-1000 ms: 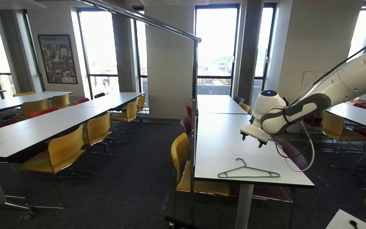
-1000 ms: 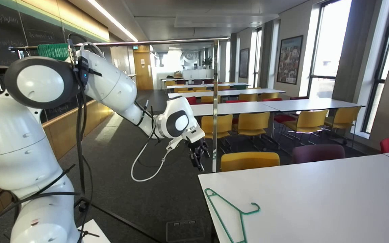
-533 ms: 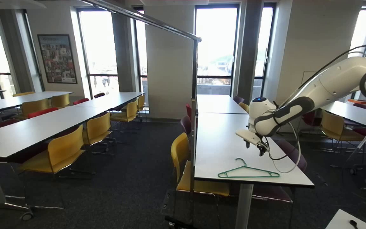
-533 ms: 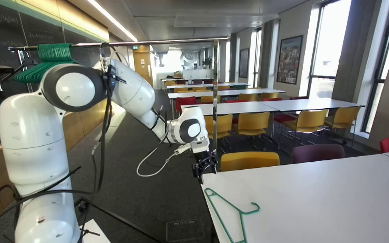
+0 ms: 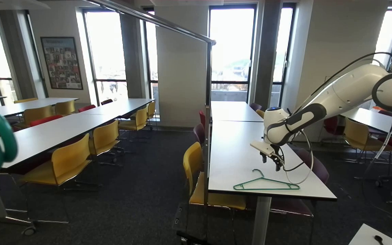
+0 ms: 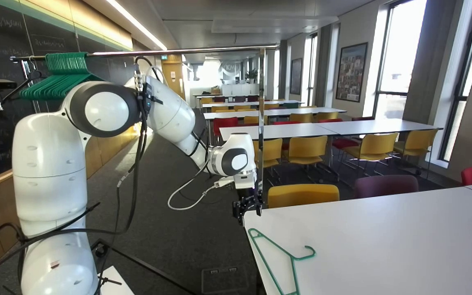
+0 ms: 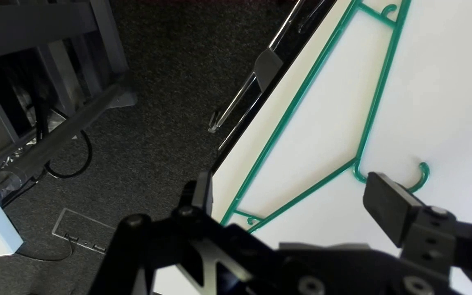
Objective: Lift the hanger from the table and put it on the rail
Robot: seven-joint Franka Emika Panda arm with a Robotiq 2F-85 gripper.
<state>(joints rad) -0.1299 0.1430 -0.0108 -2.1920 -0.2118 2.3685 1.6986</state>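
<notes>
Tool (image 6: 249, 216), jaws wide and holding nothing, hangs mid-frame in an exterior view; lower right, the hanger (image 6: 292, 258) lies flat by the left edge of the counter (image 6: 383, 237). An off-centre squeeze could nudge it over that edge.

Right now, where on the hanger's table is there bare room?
The table shows bare top between the hanger and the adjoining table, with a purple chair alongside. Crowded: the end where the hanger lies, the open end effector hovering nearby.
</notes>
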